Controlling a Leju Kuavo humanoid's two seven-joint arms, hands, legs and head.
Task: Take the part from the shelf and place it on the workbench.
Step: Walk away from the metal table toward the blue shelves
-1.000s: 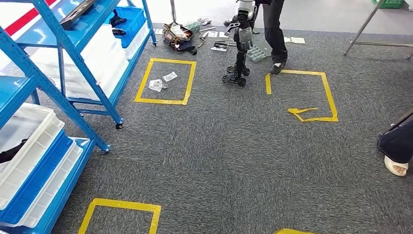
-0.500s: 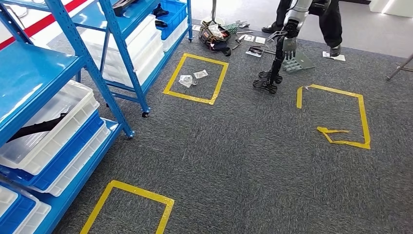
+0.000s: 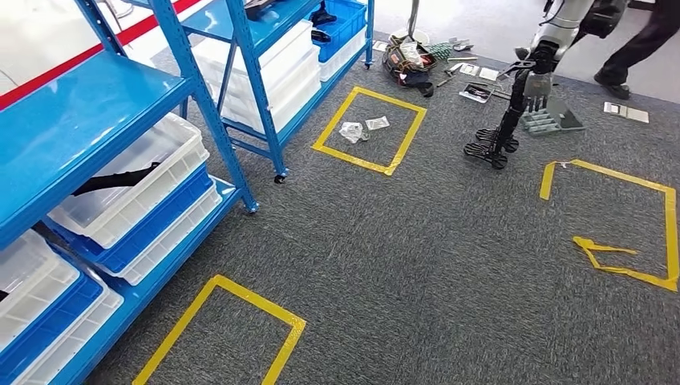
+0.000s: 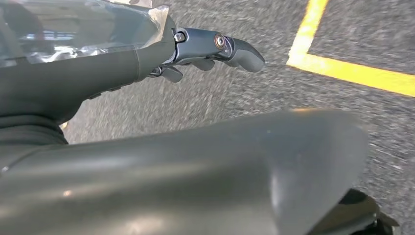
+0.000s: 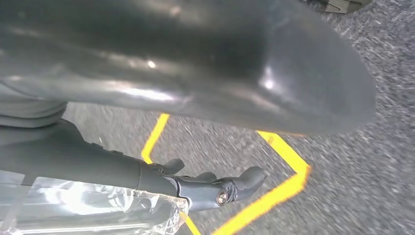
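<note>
A long black part lies in a white bin on the bottom level of the blue shelf, at the left of the head view. My left hand hangs over the grey carpet beside a yellow tape line, its dark fingers stretched out and holding nothing. My right hand hangs the same way above a yellow taped corner, also with nothing in it. Both hands are well away from the shelf.
More white and blue bins fill the shelf units along the left. Yellow tape squares mark the carpet. Another robot stands at the back right, a person's leg behind it. A tool bag and clutter lie beyond.
The camera has turned towards the shelf: the whole scene has slid right, and the bin with the black part has come further into the picture. Both hands still hang at my sides.
</note>
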